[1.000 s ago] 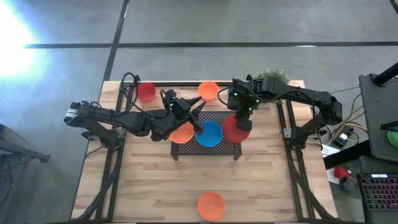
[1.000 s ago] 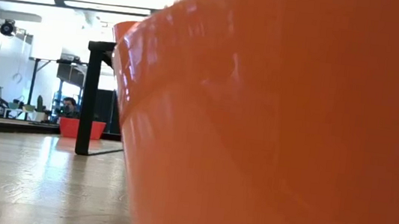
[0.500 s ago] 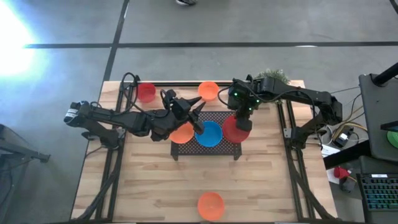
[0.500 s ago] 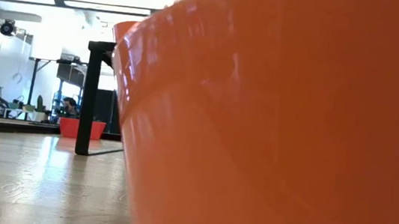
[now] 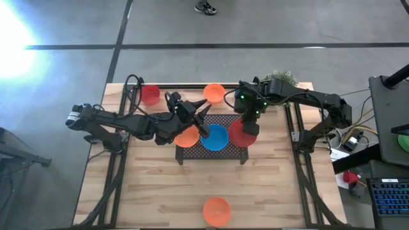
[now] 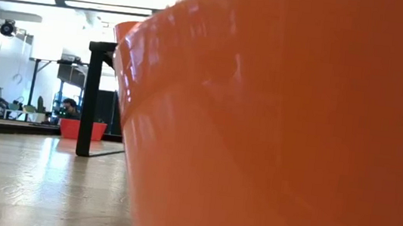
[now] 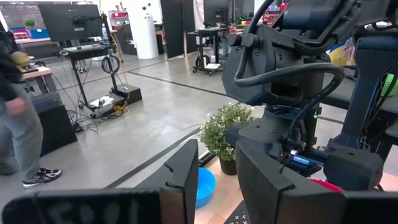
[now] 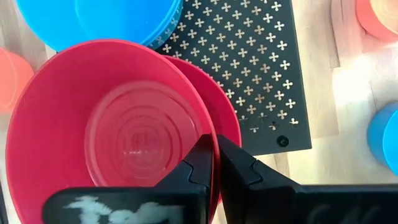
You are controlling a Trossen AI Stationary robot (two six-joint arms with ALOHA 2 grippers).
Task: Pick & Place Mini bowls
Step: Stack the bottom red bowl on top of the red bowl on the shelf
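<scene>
**A:** Mini bowls all over this table (image 5: 153, 191), small round plastic ones! On the dark perforated mesh rack (image 5: 225, 121) sits a blue bowl (image 5: 215, 137), with an orange bowl (image 5: 187, 136) at the rack's left edge. Another orange one (image 5: 214, 93) and a red one (image 5: 150, 94) wait at the far edge, and a lone orange bowl (image 5: 216, 210) sits at the near edge, filling the low view.

**B:** And the right claw (image 8: 214, 163)?

**A:** Clamped on the rim of a red bowl (image 8: 112, 130), one finger inside the wall, one outside. That bowl sits over a second red bowl (image 8: 221, 112) at the rack's right end. I judge this the placing step: bowl stacked, grip not yet let go.

**B:** Next move?

**A:** Probably part the fingers, then lift straight up so the rim doesn't snag and drag the stack.

**B:** Left arm?

**A:** The left claw (image 7: 214, 171) hovers over the rack between the orange and blue bowls, fingers apart, holding nothing. The small green potted plant (image 5: 279, 78) stands behind the right arm.
</scene>
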